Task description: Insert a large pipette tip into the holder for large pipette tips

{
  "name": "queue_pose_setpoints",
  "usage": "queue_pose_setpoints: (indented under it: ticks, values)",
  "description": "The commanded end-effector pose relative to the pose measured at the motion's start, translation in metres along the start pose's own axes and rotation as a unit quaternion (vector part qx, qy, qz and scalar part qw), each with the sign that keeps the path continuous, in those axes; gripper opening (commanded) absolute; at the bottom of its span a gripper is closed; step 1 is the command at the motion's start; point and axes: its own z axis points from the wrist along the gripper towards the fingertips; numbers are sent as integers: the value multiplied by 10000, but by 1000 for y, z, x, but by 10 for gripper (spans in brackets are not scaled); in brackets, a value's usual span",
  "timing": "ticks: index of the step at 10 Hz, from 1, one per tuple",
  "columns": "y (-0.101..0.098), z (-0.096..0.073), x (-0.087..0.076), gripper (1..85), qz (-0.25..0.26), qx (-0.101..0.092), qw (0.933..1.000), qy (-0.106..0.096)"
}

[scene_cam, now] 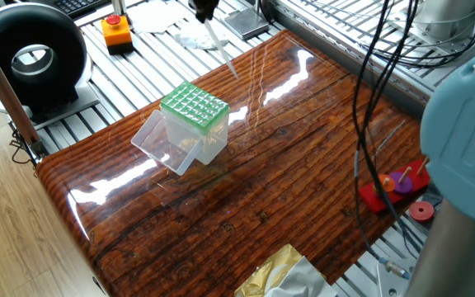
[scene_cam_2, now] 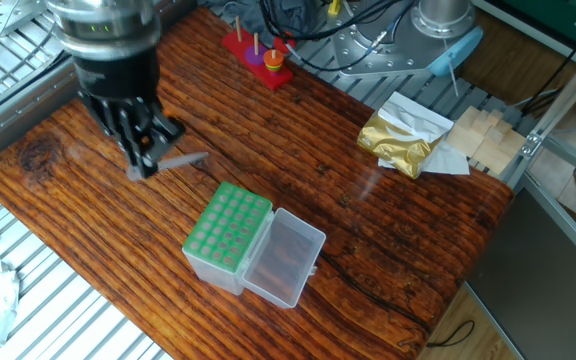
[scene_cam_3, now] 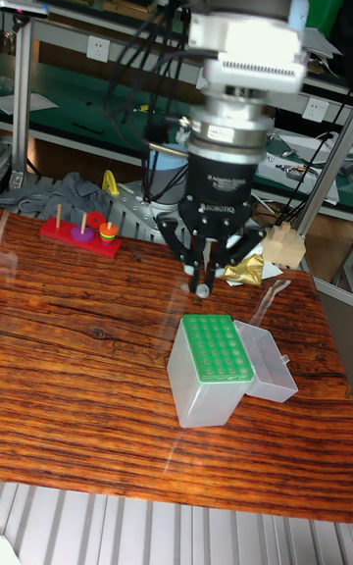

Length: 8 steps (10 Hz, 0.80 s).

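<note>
The large pipette tip (scene_cam_2: 180, 160) is a translucent whitish cone held near its wide end, its point sticking out sideways above the table. My gripper (scene_cam_2: 144, 165) is shut on it, a short way from the holder's far left corner. In one fixed view only the fingertips of the gripper (scene_cam: 205, 12) show at the top edge, with the large pipette tip (scene_cam: 223, 51) slanting down toward the wood. The holder for large pipette tips (scene_cam_2: 227, 229) is a clear box with a light-green grid, its clear lid (scene_cam_2: 286, 256) open beside it. In the tall view the gripper (scene_cam_3: 202, 282) hangs just behind the holder (scene_cam_3: 217, 350).
A red base with pegs and rings (scene_cam_2: 257, 54) stands at the table's far edge. A gold foil bag (scene_cam_2: 402, 140) and wooden blocks (scene_cam_2: 484, 136) lie off to one side. An orange button box (scene_cam: 116, 31) and a black round device (scene_cam: 31, 51) sit beyond the table.
</note>
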Motion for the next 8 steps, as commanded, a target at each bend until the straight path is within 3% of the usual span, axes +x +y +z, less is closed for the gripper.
queue_pose_setpoints:
  ticks: [1, 3, 5, 6, 7, 8]
  values:
    - [19, 15, 2, 10, 170, 96, 9998, -95]
    - [11, 12, 5, 10, 100, 207, 9997, -21]
    - [-16, -1, 5, 10, 36, 708, 9975, -78]
    - [-28, -9, 1, 10, -27, 828, 9965, -125]
    - [-35, -13, -6, 10, -89, 889, 9958, -219]
    - [-33, -13, -16, 10, -91, 832, 9957, -404]
